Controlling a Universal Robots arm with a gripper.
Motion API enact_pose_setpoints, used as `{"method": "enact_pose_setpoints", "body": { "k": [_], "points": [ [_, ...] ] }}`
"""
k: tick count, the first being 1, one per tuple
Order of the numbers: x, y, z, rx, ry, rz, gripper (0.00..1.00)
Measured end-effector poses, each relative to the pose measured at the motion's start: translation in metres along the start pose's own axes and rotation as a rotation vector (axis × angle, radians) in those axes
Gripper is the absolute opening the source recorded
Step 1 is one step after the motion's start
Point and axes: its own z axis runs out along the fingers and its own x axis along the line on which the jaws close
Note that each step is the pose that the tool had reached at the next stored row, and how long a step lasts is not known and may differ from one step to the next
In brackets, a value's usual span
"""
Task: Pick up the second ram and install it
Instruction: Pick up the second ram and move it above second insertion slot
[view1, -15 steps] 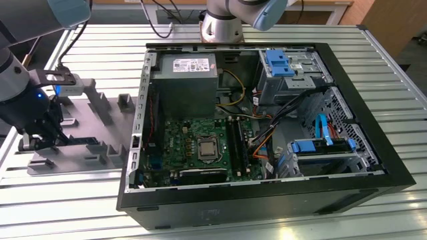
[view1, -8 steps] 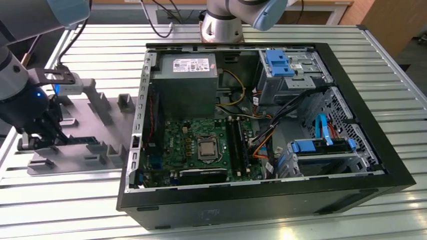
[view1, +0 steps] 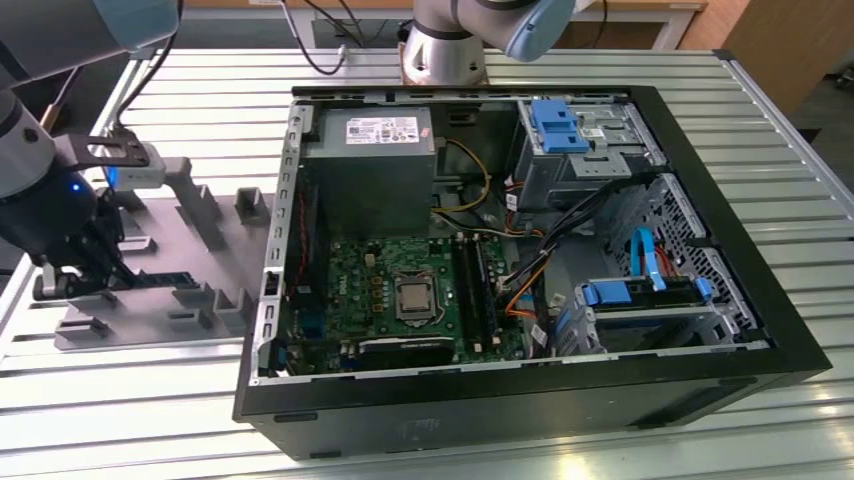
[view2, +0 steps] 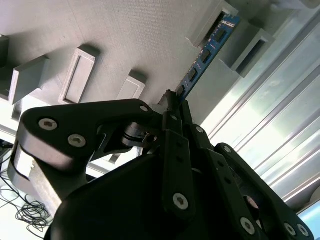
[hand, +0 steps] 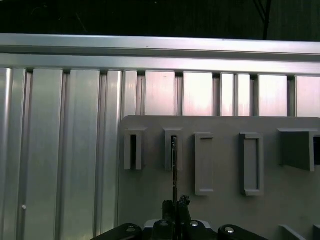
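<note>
The second ram (view2: 204, 56) is a thin blue circuit-board stick with dark chips. It stands on edge, and its far end is just above a grey fixture block (view2: 216, 21). My gripper (view2: 172, 102) is shut on its near end, black fingers pressed together around the board. In the first wrist view the ram (hand: 174, 170) is edge-on, running from above a slotted block (hand: 173, 148) down into the gripper (hand: 175, 206). In the exterior view the gripper (view1: 83, 272) is low over the grey fixture plate (view1: 174, 215), at that view's left.
An open black PC case (view1: 747, 340) lies to the exterior view's right of the plate. Inside are a green motherboard (view1: 360, 280), long black slots (view1: 474, 290), a grey power supply (view1: 374, 160) and blue drive bays (view1: 641, 290). Several grey blocks (view2: 77, 75) rise from the plate on a ribbed metal table (hand: 50, 150).
</note>
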Motion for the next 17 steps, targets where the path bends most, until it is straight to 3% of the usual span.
{"method": "enact_pose_setpoints", "body": {
  "k": [17],
  "points": [
    [-0.0001, 0.0001, -0.0043, 0.0, 0.0, 0.0, 0.14]
  ]
}}
